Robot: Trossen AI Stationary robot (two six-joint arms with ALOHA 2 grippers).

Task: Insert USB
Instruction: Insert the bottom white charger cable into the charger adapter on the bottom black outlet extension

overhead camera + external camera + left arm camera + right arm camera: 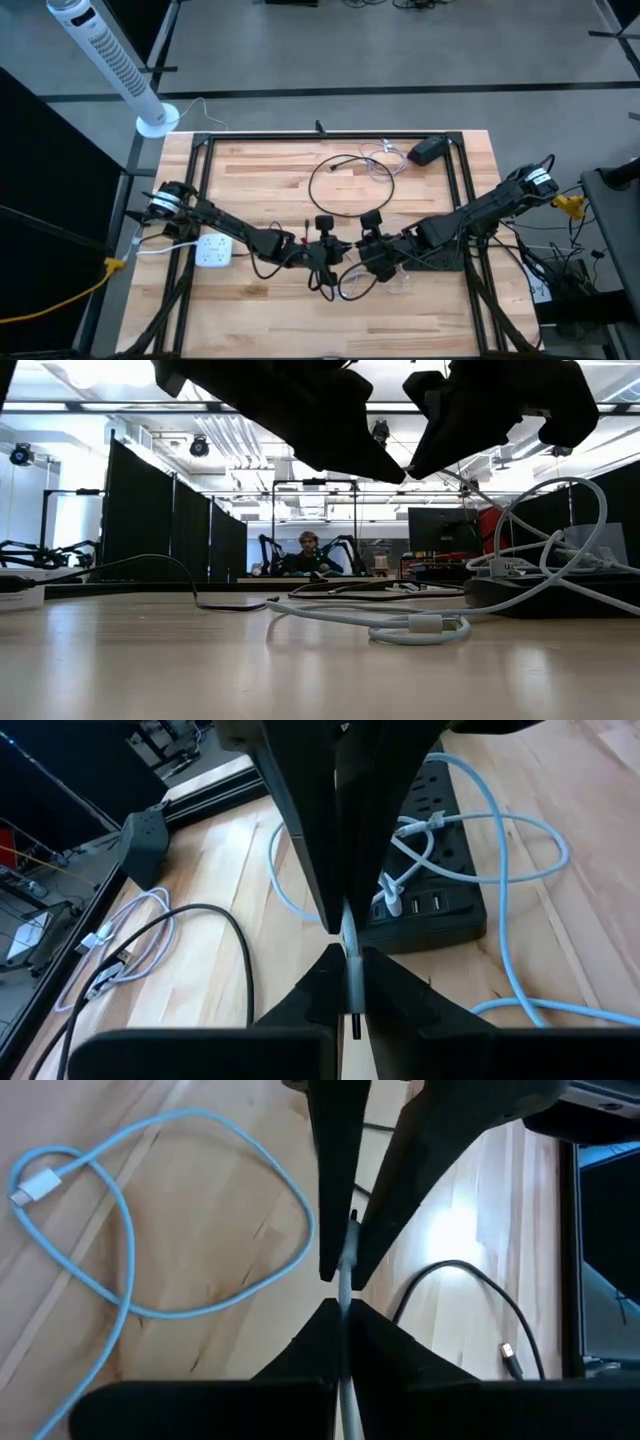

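Over the wooden table, both end effectors pinch the pale cable.

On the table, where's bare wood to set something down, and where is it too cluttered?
The table is bare in the far left stretch, between the frame rail and the black cable loop, and along the near edge at both corners. It is crowded mid-table, where the left gripper and right gripper meet among white cables, and around the white power strip.

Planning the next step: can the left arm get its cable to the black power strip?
Not directly: the left gripper pinches the white cable left of the black power strip, with the right gripper and loose white cables between them.
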